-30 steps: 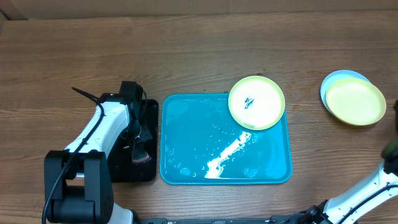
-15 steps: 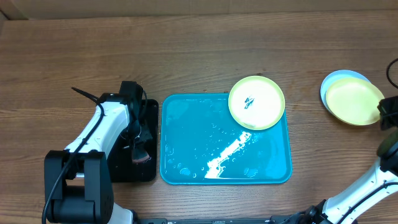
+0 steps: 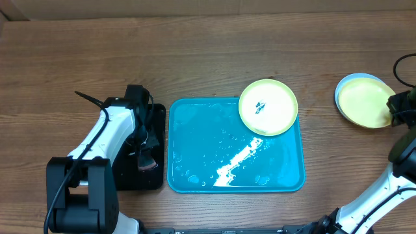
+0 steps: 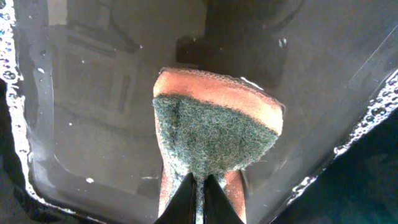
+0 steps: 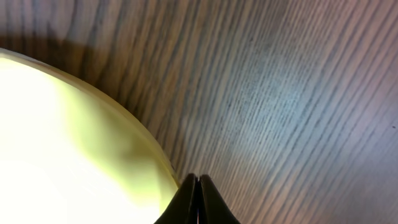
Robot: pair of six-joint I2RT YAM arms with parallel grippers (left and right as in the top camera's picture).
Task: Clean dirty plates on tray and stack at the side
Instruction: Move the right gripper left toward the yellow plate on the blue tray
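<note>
A pale yellow-green plate (image 3: 276,110) with a dark smear at its centre lies on the far right corner of the wet cyan tray (image 3: 195,156). A second yellow-green plate (image 3: 364,107) rests on a pale blue plate (image 3: 344,86) on the table at the right. My right gripper (image 3: 392,107) is shut at the right rim of that stack. In the right wrist view its tips (image 5: 198,180) are closed just beside the yellow-green plate's edge (image 5: 62,137). My left gripper (image 4: 199,182) is shut on a green-and-orange sponge (image 4: 214,130) over the black tray (image 4: 93,93).
The black tray (image 3: 158,114) sits just left of the cyan tray and holds soapy water with foam along its edges. Wooden table (image 3: 208,58) stretches behind both trays. Water pools glint on the cyan tray's floor.
My right arm has come in from the right edge and moved up to the rim of the stacked plates. The left arm, sponge and dirty plate have not moved.
</note>
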